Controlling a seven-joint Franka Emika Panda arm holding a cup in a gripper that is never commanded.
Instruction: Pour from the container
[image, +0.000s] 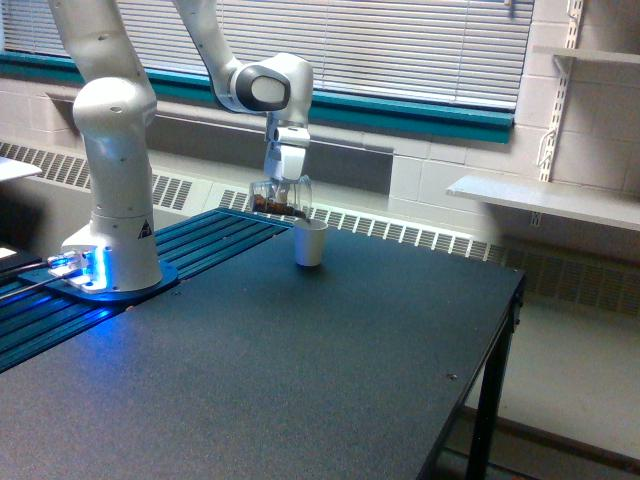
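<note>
Above the white paper cup (310, 244), near the far edge of the dark table (300, 380), the container (280, 197) is held tipped well over, its mouth turned toward the exterior view's right and set just over the cup's rim. Dark brown contents are seen lying along the lowered side of the clear wall, close to the lip. No stream or falling material can be made out between the two vessels at this size, so whether anything has landed in the cup cannot be told. The pour is judged to be under way or about to begin: the tilt is made and the mouth is lined up, but most of the dark contents appear to sit inside the container. What is left is judged to be further tipping until it is emptied.

The gripper (284, 182) is pinched on the container. The wrist is pointed roughly level, hung from an arm that is arched over from the white base (108, 262) at the exterior view's left.
</note>
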